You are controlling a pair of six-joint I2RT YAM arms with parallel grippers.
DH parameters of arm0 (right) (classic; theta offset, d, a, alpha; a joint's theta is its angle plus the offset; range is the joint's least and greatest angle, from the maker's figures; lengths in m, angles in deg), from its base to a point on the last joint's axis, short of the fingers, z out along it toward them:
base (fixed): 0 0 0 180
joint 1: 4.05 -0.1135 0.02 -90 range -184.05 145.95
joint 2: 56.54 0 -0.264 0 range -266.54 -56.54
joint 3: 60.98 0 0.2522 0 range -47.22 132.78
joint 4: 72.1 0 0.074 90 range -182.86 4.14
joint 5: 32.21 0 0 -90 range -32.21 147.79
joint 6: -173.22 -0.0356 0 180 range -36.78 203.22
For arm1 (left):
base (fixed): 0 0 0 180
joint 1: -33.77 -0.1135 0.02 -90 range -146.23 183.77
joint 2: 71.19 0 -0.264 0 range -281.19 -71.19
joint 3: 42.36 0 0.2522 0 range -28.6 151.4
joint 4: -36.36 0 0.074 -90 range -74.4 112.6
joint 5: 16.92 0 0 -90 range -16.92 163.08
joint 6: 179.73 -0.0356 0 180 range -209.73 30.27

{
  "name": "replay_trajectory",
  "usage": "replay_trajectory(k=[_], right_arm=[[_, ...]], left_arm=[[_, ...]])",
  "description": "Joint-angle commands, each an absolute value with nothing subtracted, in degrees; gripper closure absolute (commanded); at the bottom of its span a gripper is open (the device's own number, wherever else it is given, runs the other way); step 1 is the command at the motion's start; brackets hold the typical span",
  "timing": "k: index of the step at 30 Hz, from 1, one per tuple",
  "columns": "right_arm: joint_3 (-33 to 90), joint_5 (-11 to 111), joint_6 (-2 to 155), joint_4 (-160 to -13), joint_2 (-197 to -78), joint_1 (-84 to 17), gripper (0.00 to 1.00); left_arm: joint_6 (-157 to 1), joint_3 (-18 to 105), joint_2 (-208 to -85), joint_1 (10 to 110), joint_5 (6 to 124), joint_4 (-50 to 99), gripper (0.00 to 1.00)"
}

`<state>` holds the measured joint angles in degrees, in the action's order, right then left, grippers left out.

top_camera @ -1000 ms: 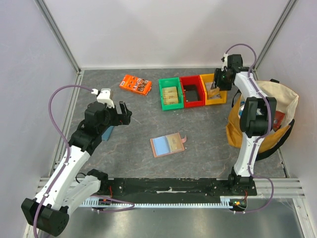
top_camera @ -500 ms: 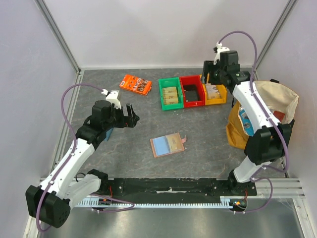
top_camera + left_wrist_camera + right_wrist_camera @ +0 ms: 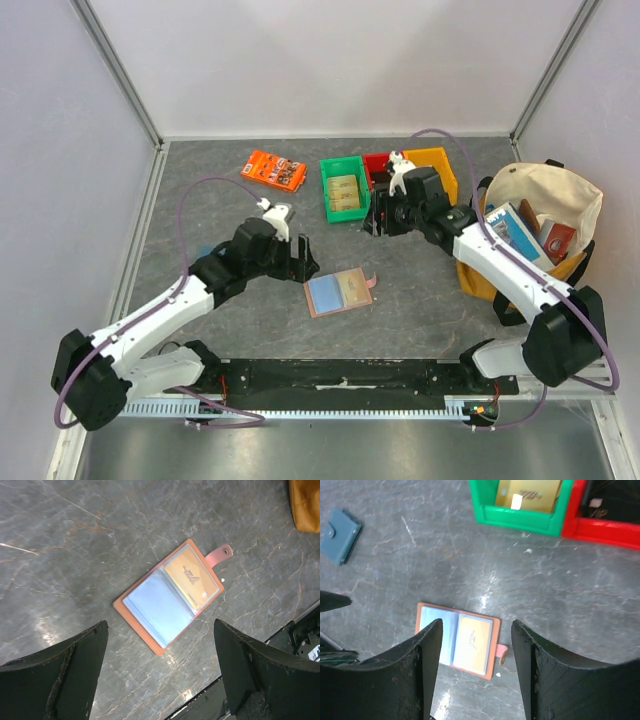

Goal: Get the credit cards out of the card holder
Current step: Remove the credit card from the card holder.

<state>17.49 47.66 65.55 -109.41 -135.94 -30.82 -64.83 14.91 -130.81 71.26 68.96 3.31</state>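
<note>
The tan card holder [image 3: 339, 292] lies open and flat on the table, snap tab to the right. Its left half shows light blue lining and its right half holds a yellow card [image 3: 192, 577]. It also shows in the left wrist view [image 3: 167, 597] and in the right wrist view [image 3: 457, 639]. My left gripper [image 3: 300, 262] is open and empty, just left of the holder. My right gripper [image 3: 380, 222] is open and empty, above the table behind the holder, which shows between its fingers [image 3: 426, 670].
Green [image 3: 343, 190], red [image 3: 375, 165] and yellow [image 3: 437, 160] bins stand in a row at the back; the green one holds some tan items [image 3: 527, 492]. An orange packet [image 3: 274, 170] lies at back left. A teal pouch [image 3: 340, 536] lies left. A canvas bag [image 3: 535, 235] stands right.
Both arms have swung in toward the middle. My left gripper moved right to the holder's left side. My right gripper left the yellow bin and came forward over the table.
</note>
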Motion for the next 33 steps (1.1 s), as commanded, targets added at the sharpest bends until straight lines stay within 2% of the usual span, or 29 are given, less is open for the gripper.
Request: replay_trajectory(k=[1,12,23,28,29,33], right_arm=[[11.2,43.0,61.3,-103.0,-132.7,-32.8,0.37],[-1.9,40.6,57.7,-93.0,-135.1,-36.0,0.47],[-4.5,41.3,58.8,-90.3,-141.6,-37.6,0.55],[-4.4,42.8,59.7,-91.4,-143.9,-38.2,0.56],[-4.4,42.8,59.8,-91.6,-144.3,-38.3,0.56],[-4.8,43.6,60.1,-91.8,-145.2,-38.9,0.56]], left_arm=[[-60.2,14.9,-134.8,76.6,72.8,7.7,0.09],[-57.5,16.4,-148.0,82.4,81.8,6.4,0.16],[-55.5,16.8,-157.8,84.4,85.3,5.4,0.20],[-54.6,16.7,-159.5,84.6,85.6,5.1,0.26],[-54.3,16.7,-159.7,84.6,85.6,5.1,0.30],[-53.6,16.3,-160.4,84.7,84.9,5.3,0.36]])
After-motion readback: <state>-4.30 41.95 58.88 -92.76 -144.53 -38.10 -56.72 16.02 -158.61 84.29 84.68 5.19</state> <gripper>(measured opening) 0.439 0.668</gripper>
